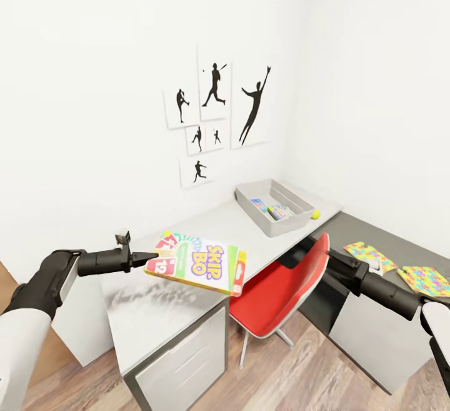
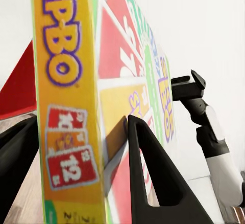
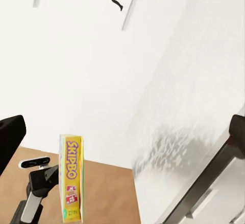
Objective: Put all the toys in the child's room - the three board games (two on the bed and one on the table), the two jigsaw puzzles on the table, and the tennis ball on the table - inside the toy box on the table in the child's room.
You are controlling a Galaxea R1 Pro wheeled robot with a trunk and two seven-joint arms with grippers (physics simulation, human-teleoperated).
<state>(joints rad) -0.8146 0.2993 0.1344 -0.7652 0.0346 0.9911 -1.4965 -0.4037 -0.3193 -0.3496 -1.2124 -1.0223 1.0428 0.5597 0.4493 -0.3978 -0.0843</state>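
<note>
Left end effector (image 1: 150, 257) grips flat (glossy) board game (image 1: 200, 262).

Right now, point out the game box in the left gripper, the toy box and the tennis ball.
Game box (image 1: 201, 264), head view: middle of its printed top face.
Toy box (image 1: 261, 222), head view: its near grey wall.
Tennis ball (image 1: 315, 214), head view: the ball's centre, on the table beside the toy box.

Red chair (image 1: 284, 289); silhouette prints (image 1: 215, 114), seemingly ballplayers
</note>
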